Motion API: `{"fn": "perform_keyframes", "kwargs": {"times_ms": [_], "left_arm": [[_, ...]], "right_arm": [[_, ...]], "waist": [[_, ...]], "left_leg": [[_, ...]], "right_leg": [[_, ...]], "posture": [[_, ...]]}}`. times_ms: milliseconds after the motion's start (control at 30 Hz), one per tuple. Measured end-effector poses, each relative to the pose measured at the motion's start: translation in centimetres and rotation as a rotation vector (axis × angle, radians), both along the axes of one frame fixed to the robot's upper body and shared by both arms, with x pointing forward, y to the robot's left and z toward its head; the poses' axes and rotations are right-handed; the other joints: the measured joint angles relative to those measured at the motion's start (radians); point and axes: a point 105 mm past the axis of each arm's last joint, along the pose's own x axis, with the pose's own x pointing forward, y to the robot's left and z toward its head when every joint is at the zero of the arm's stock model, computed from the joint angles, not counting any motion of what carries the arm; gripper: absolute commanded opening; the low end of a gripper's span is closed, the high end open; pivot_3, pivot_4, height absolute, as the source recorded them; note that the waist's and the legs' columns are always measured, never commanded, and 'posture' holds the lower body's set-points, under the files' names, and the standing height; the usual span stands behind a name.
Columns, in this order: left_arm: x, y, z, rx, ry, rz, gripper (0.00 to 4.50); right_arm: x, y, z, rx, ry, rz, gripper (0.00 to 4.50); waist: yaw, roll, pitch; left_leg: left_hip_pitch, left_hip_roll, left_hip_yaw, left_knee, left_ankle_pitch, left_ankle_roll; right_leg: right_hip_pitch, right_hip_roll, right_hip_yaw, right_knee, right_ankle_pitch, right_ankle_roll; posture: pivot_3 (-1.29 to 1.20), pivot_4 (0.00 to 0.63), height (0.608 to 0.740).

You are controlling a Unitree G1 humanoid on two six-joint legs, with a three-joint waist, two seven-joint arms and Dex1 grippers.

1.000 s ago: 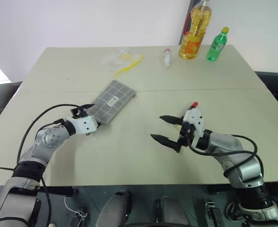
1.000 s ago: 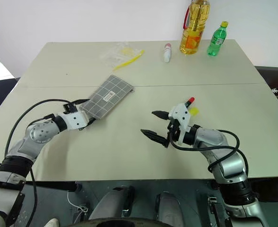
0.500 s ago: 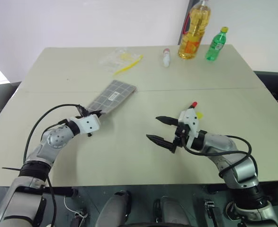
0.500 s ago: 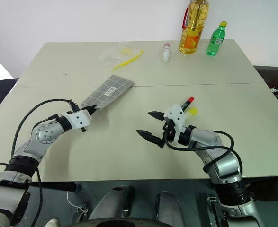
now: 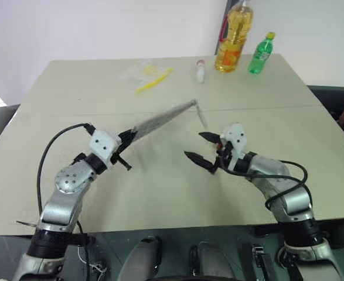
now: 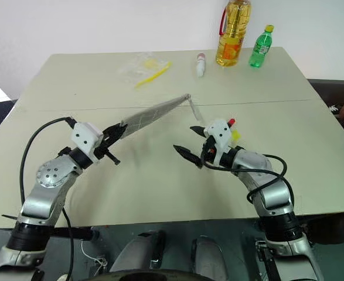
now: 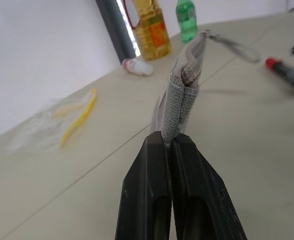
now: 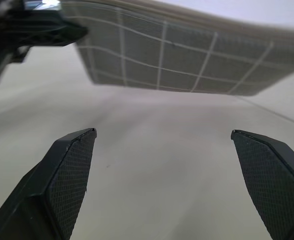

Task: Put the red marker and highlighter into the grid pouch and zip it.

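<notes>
Pinching grid pouch [image 5: 160, 120] edge in left claw [image 7: 173, 145], right claw [image 5: 202, 147] agape

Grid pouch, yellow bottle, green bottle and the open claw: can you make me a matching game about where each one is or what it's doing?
Things:
1. grid pouch
2. yellow oil bottle
3. green bottle
4. right claw

States:
A. open, holding nothing
B. far table edge, nearest the corner
C. lifted off the table, pinched by the left claw
D. far table edge, beside a white tube

Pairs: 1-C, 2-D, 3-B, 4-A
</notes>
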Motion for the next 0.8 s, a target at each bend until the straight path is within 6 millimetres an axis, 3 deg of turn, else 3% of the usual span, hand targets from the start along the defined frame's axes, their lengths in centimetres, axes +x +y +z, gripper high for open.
{"fn": "perform_keyframes", "kwargs": {"times_ms": [267, 733, 800], "left_arm": [[-1.2, -0.7, -0.8, -0.082, 0.129, -0.046, 0.02], [-2.3, -1.5, -1.4, -0.039, 0.175, -0.153, 0.02], [-2.3, -1.5, -1.4, -0.037, 0.175, -0.154, 0.00]], "right_arm": [[2.7, -2.1, -0.1, -0.003, 0.038, -0.155, 4.50], [5.7, -2.6, 0.1, -0.019, 0.020, -0.273, 4.50], [5.9, -2.8, -0.3, -0.024, 0.030, -0.282, 3.95]], "waist": [[0.004, 0.000, 0.000], [0.002, 0.000, 0.000], [0.004, 0.000, 0.000]], "left_leg": [[0.000, 0.000, 0.000, 0.000, 0.001, -0.001], [0.000, 0.001, 0.000, -0.001, 0.001, -0.001], [0.000, 0.001, 0.000, -0.001, 0.001, -0.001]], "right_leg": [[-0.001, 0.001, 0.002, 0.000, 0.000, -0.001], [-0.003, 0.005, 0.009, 0.000, 0.001, -0.003], [-0.003, 0.005, 0.009, 0.000, 0.001, -0.003]], "posture": [[0.00, 0.150, 0.740], [0.00, 0.150, 0.740], [0.00, 0.150, 0.740]]}}
